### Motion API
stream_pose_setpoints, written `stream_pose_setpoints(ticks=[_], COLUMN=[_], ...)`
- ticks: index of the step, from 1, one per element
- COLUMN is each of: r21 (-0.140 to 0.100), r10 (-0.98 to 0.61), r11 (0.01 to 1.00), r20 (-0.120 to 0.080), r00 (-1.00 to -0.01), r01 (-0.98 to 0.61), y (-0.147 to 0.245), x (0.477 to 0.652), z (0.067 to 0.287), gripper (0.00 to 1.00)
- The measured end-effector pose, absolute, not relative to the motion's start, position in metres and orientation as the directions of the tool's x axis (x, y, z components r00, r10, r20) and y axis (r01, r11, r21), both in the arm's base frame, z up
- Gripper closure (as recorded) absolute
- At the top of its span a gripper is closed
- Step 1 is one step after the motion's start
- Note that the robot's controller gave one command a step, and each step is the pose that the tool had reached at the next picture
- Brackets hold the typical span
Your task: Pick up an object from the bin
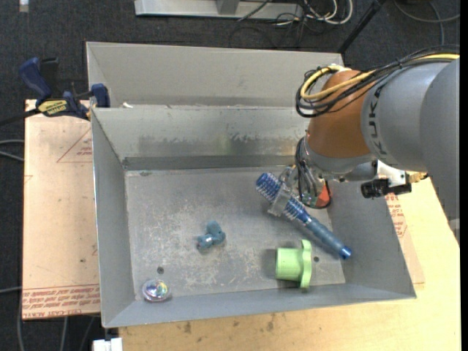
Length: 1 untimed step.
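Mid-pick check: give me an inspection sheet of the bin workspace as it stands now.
Surface: grey metal bin, floor scuffed.
Job's things: blue brush, right of centre.
Clutter: green plastic fitting, small pale-blue piece, shiny ball near the front-left corner.
Grippers: gripper low over the brush's bristle end.
Cables: yellow loops on the wrist; more on the floor beyond the bin.
Surroundings: dark carpet.

Silver-grey arm — orange wrist cover, yellow cables.
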<state>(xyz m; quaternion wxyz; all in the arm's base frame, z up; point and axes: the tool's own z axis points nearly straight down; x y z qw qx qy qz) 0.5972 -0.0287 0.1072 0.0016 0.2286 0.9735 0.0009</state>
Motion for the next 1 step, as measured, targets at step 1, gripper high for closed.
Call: stream_pose_setpoints(ticks=[1], r21=[0.003], r10=[0.443], r11=[0.896], r20=[-0.003], r00=[-0.896], r01=[0.443], y=[-0.0286], x=[0.598], z=[0.1357], gripper=[1.0])
